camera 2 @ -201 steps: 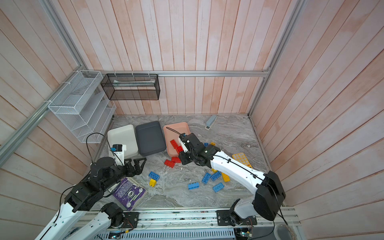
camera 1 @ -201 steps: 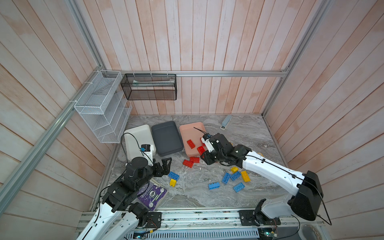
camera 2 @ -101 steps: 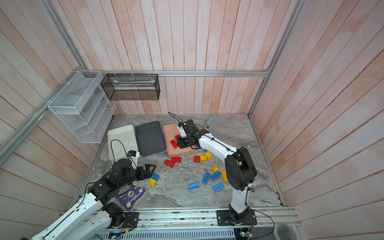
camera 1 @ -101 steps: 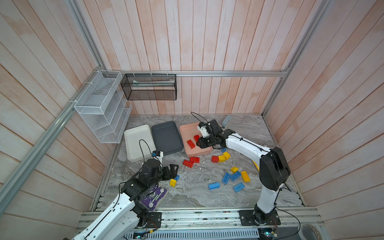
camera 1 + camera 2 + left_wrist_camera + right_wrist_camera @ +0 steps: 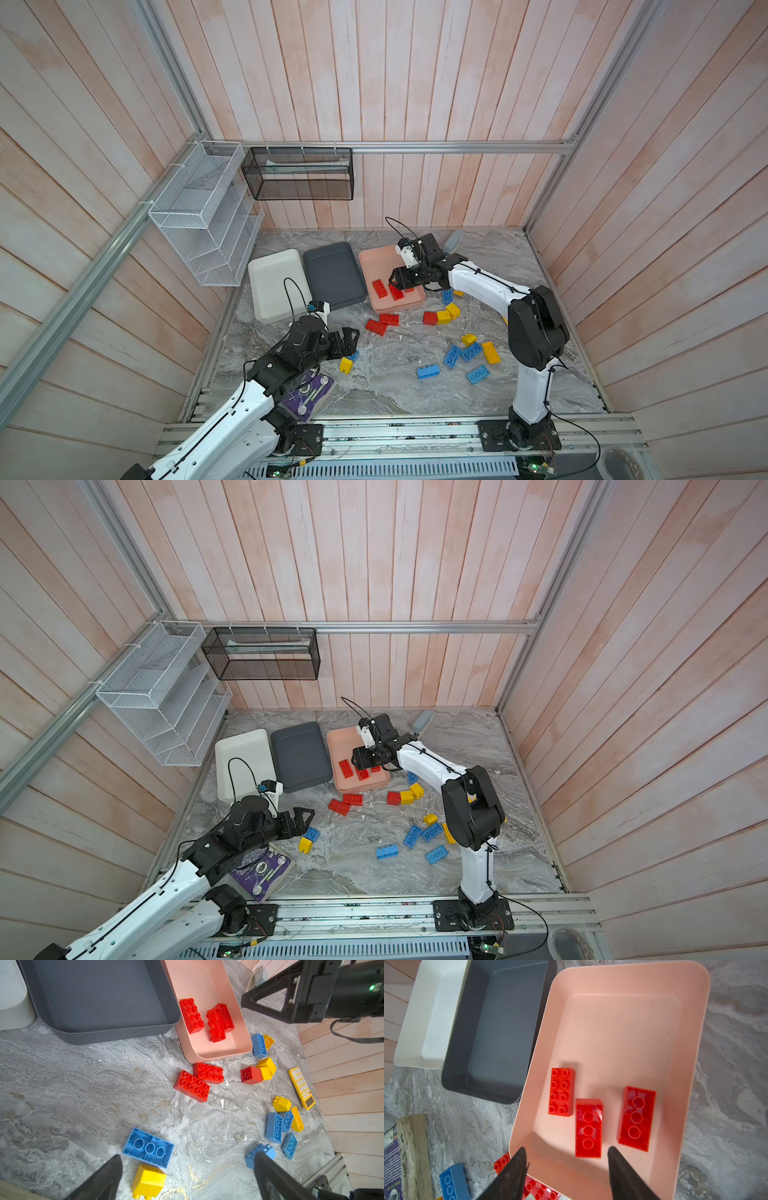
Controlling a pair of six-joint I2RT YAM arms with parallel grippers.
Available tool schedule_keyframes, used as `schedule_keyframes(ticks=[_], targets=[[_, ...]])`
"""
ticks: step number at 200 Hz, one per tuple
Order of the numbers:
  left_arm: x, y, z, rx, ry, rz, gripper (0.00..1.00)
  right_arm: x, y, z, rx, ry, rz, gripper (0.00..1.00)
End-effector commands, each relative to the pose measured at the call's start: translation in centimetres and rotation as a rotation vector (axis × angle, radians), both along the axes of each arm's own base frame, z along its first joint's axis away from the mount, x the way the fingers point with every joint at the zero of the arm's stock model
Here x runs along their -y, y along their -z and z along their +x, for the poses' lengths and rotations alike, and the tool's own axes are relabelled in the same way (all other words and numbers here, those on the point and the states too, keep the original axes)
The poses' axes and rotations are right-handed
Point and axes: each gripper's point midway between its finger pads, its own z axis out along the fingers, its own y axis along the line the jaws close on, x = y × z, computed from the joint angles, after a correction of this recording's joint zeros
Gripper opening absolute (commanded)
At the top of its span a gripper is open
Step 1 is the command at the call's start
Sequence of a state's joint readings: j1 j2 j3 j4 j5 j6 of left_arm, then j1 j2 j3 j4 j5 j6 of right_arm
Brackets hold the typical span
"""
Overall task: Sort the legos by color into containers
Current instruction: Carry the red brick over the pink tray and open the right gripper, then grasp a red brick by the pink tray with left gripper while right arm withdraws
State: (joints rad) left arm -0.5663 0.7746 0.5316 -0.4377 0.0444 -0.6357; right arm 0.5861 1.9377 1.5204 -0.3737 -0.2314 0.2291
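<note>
My right gripper (image 5: pixel 566 1148) hangs open over the near end of the salmon pink tray (image 5: pixel 623 1032), nothing between its fingers. Three red legos lie in that tray: one studs up (image 5: pixel 561 1092) and two upside down (image 5: pixel 588 1128) (image 5: pixel 636 1118). The middle one sits just below the jaws and looks slightly blurred. My left gripper (image 5: pixel 188 1155) is open low over an upside-down blue lego (image 5: pixel 148 1148) and a yellow lego (image 5: pixel 148 1181). The white tray (image 5: pixel 274 282) and dark grey tray (image 5: pixel 332 270) hold nothing. Red (image 5: pixel 376 327), yellow (image 5: pixel 449 311) and blue (image 5: pixel 461 353) legos lie loose on the table.
A purple booklet (image 5: pixel 307 390) lies under my left arm. A yellow calculator (image 5: pixel 302 1091) rests near the right wall, and a grey device (image 5: pixel 453 240) at the back. White wire baskets (image 5: pixel 203 216) and a black mesh basket (image 5: pixel 297 174) hang on the walls.
My right gripper carried a red lego from the table to over the pink tray and opened; the lego now lies in the tray. My left gripper moved toward the blue and yellow legos.
</note>
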Motion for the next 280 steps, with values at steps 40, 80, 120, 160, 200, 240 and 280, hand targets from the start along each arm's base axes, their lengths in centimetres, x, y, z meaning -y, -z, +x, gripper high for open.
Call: schedule_keyframes(ticks=[40, 80, 120, 160, 200, 240, 280], targets=[[0.5, -2.8, 1.4, 0.015, 0.047, 0.12, 0.99, 2.4, -7.6, -1.9, 0.204, 0.057, 0.148, 0.67], [0.9, -3.2, 2.6, 0.004, 0.089, 0.209, 0.99, 4.9, -10.3, -6.2, 0.35, 0.076, 0.311, 0.74], [1.9, -0.8, 3.9, -0.05, 0.138, 0.309, 0.99, 7.9, -10.7, -9.9, 0.437, 0.13, 0.417, 0.83], [3.6, 0.3, 5.4, -0.055, 0.205, 0.388, 1.0, 11.1, -8.7, -12.3, 0.488, 0.224, 0.47, 0.85], [6.2, 2.9, 6.0, -0.08, 0.327, 0.43, 1.0, 12.7, -6.2, -13.6, 0.5, 0.296, 0.518, 1.0], [7.9, 5.2, 7.1, -0.12, 0.385, 0.488, 1.0, 13.6, -6.3, -13.9, 0.532, 0.342, 0.512, 1.0], [8.9, 7.2, 7.9, -0.123, 0.427, 0.516, 1.0, 14.9, -6.5, -14.2, 0.564, 0.404, 0.509, 1.0]])
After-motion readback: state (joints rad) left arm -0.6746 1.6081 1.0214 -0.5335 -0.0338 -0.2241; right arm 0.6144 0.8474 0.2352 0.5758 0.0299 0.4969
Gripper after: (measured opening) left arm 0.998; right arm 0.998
